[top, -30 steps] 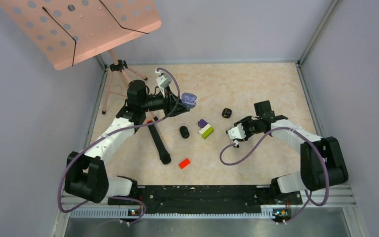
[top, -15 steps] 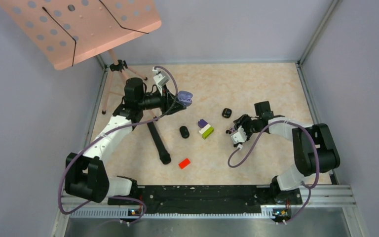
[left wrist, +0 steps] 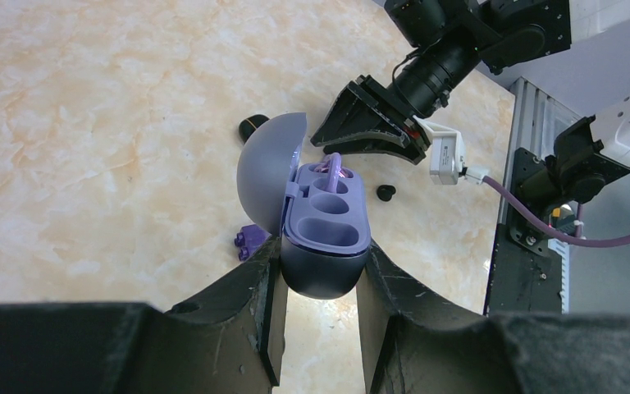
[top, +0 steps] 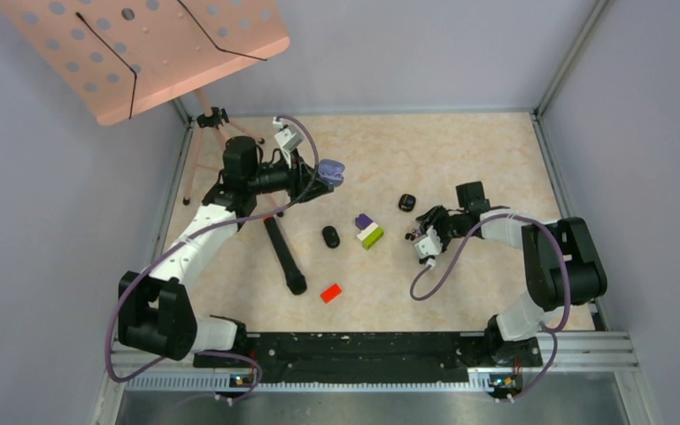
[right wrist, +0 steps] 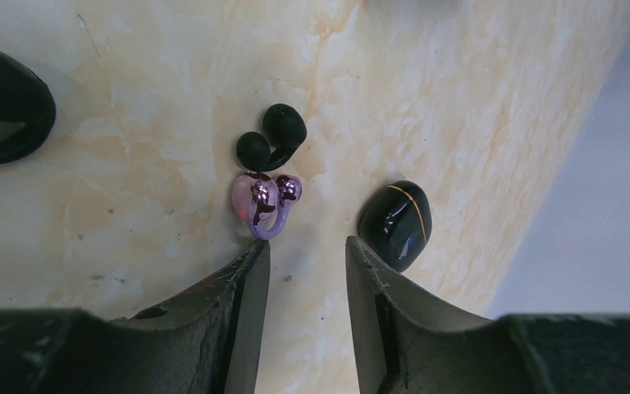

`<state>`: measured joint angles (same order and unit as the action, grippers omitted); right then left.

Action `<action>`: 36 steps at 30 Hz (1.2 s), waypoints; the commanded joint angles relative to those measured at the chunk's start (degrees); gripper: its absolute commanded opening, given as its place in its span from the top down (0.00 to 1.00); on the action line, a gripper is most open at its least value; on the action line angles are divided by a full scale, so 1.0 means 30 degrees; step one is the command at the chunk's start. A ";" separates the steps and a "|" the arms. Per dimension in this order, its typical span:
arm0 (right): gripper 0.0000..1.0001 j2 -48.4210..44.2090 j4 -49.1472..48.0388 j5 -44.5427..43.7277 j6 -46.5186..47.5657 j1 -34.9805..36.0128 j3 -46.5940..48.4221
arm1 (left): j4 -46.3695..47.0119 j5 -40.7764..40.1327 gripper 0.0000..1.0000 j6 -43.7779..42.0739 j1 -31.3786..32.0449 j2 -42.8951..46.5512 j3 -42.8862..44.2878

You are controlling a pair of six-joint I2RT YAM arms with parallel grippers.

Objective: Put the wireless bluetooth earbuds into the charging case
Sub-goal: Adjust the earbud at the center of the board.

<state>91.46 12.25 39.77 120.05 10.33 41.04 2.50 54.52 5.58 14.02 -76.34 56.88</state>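
My left gripper point(left wrist: 318, 275) is shut on the dark base of a purple charging case point(left wrist: 326, 234), held above the table with its lid open. One pale purple earbud point(left wrist: 329, 167) sits in the far slot and the near slot is empty. From above, the case point(top: 331, 172) is at the back left. My right gripper point(right wrist: 305, 246) stands open and low over the table with nothing between its fingers. A pale purple earbud point(right wrist: 264, 202) lies just ahead of its left fingertip, touching a black earbud point(right wrist: 272, 138). From above, the right gripper point(top: 428, 220) is right of centre.
A glossy black closed case point(right wrist: 395, 223) lies just past my right fingertip point(top: 407, 202). Another black case point(top: 331, 236), a purple, white and green block point(top: 368, 230) and a red block point(top: 330, 292) lie mid-table. A black microphone lies point(top: 283, 257) and a pink music stand point(top: 142, 53) stands at left.
My left gripper has carried the open case a little farther back and left. My right arm has swung in at the elbow, and its gripper has shifted slightly over the loose earbuds.
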 commanded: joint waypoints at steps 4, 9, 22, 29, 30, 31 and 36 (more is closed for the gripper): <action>0.63 0.0480 0.3730 0.1036 0.7791 -0.0091 0.0013 | 0.0777 -0.0061 1.00 -0.0247 -0.0103 0.0307 0.0380; 0.63 0.0508 0.3987 0.1123 0.8134 -0.0074 0.0062 | 0.0777 -0.0127 1.00 -0.0243 -0.0135 0.0449 0.0203; 0.82 0.0330 0.6824 0.0616 0.8548 0.0901 0.0734 | 0.0689 -0.0275 1.00 -0.0269 -0.0162 0.0499 0.0139; 0.90 -0.0472 0.8802 0.0228 0.8219 0.1069 0.0693 | 0.0711 -0.0275 1.00 -0.0276 -0.0191 0.0428 0.0141; 0.91 -0.0738 0.9070 0.0232 0.7845 0.1131 0.0657 | 0.0740 -0.0274 1.00 -0.0235 -0.0191 0.0426 0.0126; 0.91 -0.1013 0.9389 0.0225 0.7366 0.1209 0.0649 | 0.0787 -0.0277 1.00 -0.0223 -0.0191 0.0404 0.0113; 0.90 -0.2381 1.0739 0.0267 0.5369 0.1770 0.0511 | 0.1355 -0.0274 1.00 0.0166 -0.0191 0.0302 -0.0085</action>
<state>88.05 36.51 40.12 120.01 13.82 43.11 2.79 53.82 5.65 13.74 -76.34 56.88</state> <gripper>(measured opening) 0.095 0.376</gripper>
